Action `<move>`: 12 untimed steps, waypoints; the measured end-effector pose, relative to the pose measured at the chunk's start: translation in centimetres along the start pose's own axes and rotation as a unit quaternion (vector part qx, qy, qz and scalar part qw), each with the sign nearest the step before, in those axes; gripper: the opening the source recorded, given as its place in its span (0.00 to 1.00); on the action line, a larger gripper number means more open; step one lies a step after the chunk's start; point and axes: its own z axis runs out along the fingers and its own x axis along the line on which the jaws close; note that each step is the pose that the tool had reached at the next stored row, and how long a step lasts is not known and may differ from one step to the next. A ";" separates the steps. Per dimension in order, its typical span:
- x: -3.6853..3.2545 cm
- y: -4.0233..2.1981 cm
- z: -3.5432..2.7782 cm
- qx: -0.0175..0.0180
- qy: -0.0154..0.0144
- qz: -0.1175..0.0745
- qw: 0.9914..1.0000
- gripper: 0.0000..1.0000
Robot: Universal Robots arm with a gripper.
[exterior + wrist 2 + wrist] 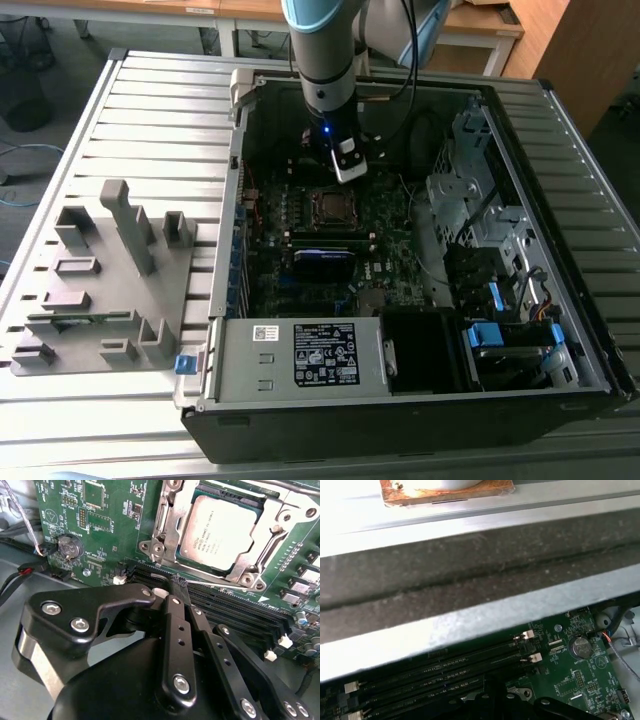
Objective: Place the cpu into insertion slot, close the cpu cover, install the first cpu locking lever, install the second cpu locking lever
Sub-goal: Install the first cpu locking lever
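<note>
The gripper [178, 583] is closed, its two black fingertips pressed together with nothing between them. In the exterior view the gripper [347, 165] hangs inside the open computer case [400, 425], just above the circuit board [390, 235] and just beside the socket area, on the side away from the case's labelled metal box [300, 355]. The cpu [220, 527] is seated in the insertion slot [235, 491], silver-grey top facing up. The cpu cover [167, 520] lies flat around the chip, its open middle exposing the chip's top. In the second wrist view the closed fingertips stand over the nearest of the long black memory slots [235, 607], which run between the gripper and the cover's edge; the gripper does not touch the cpu or the cover. A coin cell battery [67, 545] sits on the board well to one side of the socket. The state of the locking levers cannot be determined. In the exterior view the cpu [330, 205] lies near the gripper.
</note>
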 end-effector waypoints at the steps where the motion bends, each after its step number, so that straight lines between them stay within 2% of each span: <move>1: 0.00 0.02 0.01 0.000 -0.001 0.002 1.000 0.11; 4: 0.02 0.05 0.01 0.001 -0.002 0.007 1.000 0.11; 12: 0.16 0.02 -0.02 0.001 -0.002 0.008 1.000 0.11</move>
